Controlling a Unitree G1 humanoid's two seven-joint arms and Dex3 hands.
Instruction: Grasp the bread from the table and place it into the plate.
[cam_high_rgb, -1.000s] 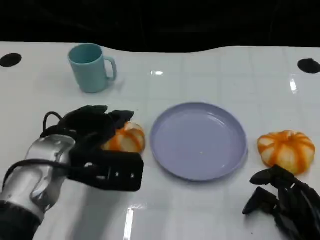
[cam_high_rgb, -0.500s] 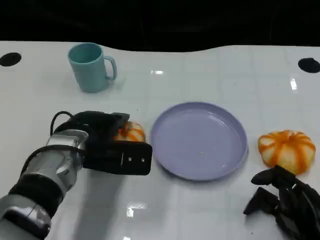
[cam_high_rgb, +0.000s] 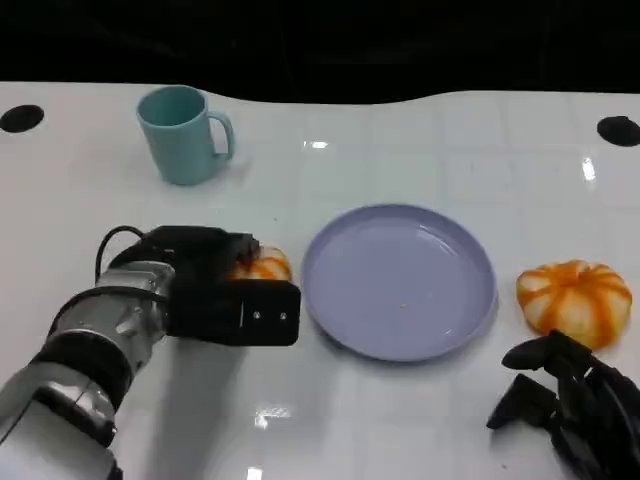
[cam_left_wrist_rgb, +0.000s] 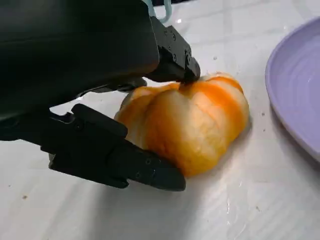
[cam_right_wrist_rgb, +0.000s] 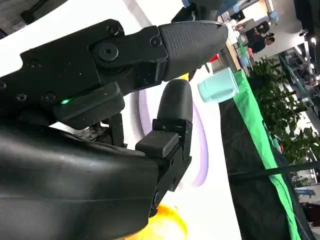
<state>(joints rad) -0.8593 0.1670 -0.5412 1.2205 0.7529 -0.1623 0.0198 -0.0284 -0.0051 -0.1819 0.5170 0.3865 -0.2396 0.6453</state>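
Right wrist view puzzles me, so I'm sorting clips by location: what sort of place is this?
Probably an exhibition hall or showroom, not a home: a black drape skirts the white table, with potted plants and people standing beyond.

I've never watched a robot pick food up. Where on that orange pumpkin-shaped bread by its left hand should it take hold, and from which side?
Probably across the bread's rounded flanks, coming from the side away from the plate, as the left hand does. The bread sits flat on the table like a lobed dome; fingers low on one side and opposite ones near the crown can pinch its soft bulge.
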